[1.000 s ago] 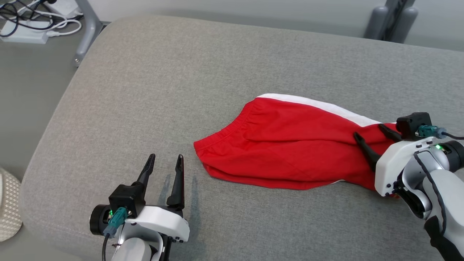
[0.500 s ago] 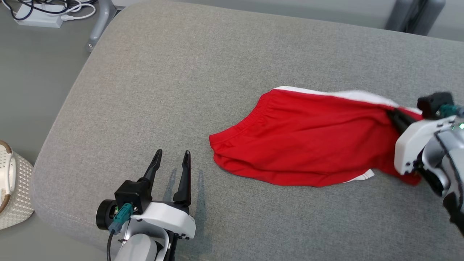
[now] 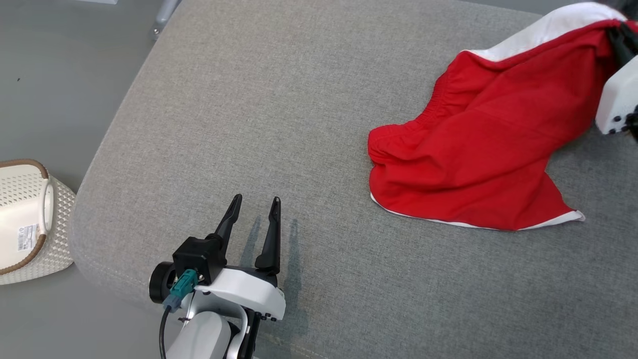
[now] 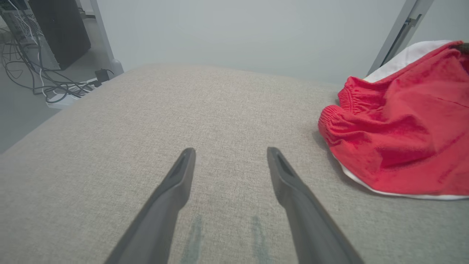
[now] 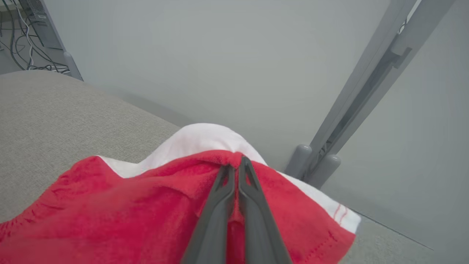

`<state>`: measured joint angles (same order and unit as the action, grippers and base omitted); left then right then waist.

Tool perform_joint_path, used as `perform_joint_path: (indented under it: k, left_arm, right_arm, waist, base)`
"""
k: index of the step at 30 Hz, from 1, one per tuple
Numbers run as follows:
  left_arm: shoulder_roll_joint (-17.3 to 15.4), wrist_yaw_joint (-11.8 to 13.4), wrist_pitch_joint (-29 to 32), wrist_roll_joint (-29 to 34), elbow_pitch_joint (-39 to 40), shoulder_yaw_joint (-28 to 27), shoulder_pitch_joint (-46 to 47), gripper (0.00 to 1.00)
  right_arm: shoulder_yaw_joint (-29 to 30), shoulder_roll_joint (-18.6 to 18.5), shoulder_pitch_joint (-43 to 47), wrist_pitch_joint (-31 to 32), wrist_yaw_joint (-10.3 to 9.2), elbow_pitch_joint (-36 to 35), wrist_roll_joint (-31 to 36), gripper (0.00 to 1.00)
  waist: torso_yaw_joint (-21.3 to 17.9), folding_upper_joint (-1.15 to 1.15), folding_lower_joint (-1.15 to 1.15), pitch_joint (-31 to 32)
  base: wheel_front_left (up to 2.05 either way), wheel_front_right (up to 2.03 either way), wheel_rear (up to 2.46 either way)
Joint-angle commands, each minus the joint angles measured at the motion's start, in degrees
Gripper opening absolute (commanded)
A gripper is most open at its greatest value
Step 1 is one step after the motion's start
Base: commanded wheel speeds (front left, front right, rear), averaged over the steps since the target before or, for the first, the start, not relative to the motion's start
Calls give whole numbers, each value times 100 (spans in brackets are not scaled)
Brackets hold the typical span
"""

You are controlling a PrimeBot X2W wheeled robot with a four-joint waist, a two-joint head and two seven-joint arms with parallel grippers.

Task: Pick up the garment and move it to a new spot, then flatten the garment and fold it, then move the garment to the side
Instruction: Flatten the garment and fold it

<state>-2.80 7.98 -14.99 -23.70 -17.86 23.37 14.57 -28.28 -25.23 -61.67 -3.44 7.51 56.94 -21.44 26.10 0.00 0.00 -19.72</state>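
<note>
Most of right gripper (image 5: pixel 236 165) beyond head view's edge, tight on garment (image 3: pixel 478 144)

A grey fabric-covered cushion (image 3: pixel 209 124) with rounded corners was seen as the support. A red garment (image 3: pixel 473 149) with white trim was laid toward its far right edge, the hem spread flat on the fabric and the far part raised clear of it.

- Head view looks steeply down on the grey cushion (image 3: pixel 324 99) from above its near edge.
- Left wrist view skims low along the cushion toward a wall (image 4: pixel 238 33).
- Right wrist view sits close over the garment (image 5: pixel 110 220), probably raised.
- All three share garment and cushion.
</note>
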Motion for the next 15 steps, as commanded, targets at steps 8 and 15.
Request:
perform_joint_path:
  k: [8,15]
  left_arm:
    - [-26,60,-21,103,-50,-197,18,100]
    - [-26,-33,-21,355,-106,-608,-121,100]
  right_arm:
    - [-467,438,441,-177,-5,207,-438,100]
    - [-769,567,1018,-402,-5,-231,-960,100]
  waist:
    - [-332,0,0,276]
    - [-961,0,0,675]
  base:
    - [0,0,0]
    - [0,0,0]
